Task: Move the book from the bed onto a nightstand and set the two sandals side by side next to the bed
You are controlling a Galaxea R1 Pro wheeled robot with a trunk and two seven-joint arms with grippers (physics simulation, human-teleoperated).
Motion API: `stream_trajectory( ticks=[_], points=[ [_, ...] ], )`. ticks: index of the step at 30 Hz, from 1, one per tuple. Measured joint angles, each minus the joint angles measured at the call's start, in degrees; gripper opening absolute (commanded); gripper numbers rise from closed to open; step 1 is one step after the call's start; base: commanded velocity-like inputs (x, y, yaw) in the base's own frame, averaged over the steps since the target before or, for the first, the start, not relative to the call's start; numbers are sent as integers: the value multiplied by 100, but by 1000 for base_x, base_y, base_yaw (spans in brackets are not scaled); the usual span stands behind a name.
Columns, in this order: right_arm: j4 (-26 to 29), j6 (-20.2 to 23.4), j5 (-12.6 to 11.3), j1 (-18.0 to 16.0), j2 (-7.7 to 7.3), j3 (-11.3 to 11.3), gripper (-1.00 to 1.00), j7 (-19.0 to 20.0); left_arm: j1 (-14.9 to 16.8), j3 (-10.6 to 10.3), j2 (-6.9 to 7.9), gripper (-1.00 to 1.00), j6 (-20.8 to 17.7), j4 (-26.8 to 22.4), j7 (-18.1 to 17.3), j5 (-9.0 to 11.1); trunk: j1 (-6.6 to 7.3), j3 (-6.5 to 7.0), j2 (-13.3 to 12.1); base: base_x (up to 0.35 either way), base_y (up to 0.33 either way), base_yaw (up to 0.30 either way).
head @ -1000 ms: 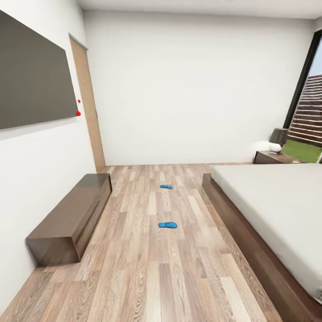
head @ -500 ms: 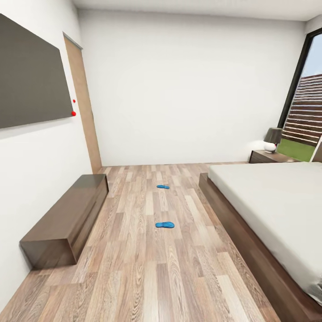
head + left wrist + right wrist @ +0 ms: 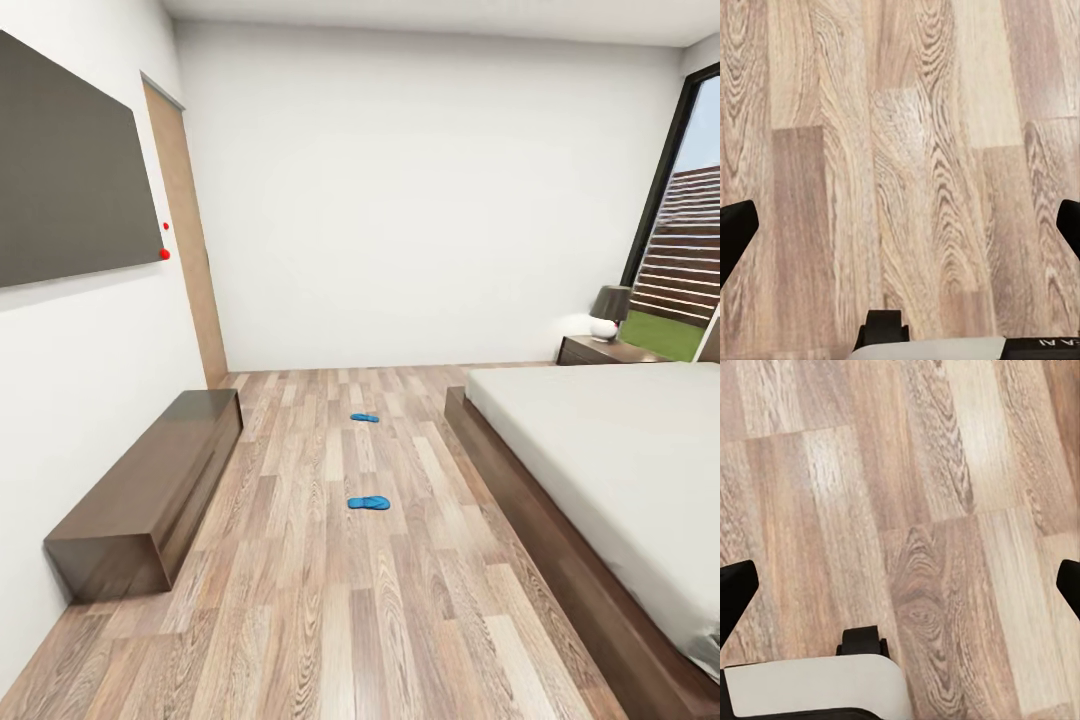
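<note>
left gripper (image 3: 900, 229): my two fingertips are black and blunt, one at each edge of the left wrist view.
left wrist housing: pale grey-white, a small black block on top, a dark strip with white lettering.
right gripper (image 3: 900, 589): same black fingertips.
right wrist housing: rounded grey-white shell, black block above.

A long dark bench (image 3: 150, 495) is standing against the left wall. A door (image 3: 190, 260) is sitting beyond it. A lamp (image 3: 608, 312) is standing by the window (image 3: 680, 270).
</note>
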State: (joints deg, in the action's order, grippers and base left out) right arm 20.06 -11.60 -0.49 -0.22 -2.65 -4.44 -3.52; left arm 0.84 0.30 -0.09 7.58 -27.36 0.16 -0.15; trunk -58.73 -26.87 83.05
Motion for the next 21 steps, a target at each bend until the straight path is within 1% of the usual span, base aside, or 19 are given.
stream_trajectory(
  ticks=[6, 12, 16, 21],
  points=[
    [-1, -68, 5, 2, 12, -17, 100, -2, -1, 6, 0, 100, 668, 12, 0, 16, 0, 0, 0, 0, 0, 0],
    [2, -81, 6, 1, 9, -19, 100, -5, 0, 10, -6, 100, 822, 17, 0, 37, 0, 0, 0, 0, 0, 0],
    [6, -82, 8, -1, 14, -19, 100, -6, 0, 10, -7, 100, 829, 17, 0, 38, 0, 0, 0, 0, 0, 0],
    [8, -87, 9, 0, 18, -19, 100, -10, 0, 10, -7, 100, 832, 17, 0, 39, 2, 0, 0, 109, 0, 0]
  ],
)
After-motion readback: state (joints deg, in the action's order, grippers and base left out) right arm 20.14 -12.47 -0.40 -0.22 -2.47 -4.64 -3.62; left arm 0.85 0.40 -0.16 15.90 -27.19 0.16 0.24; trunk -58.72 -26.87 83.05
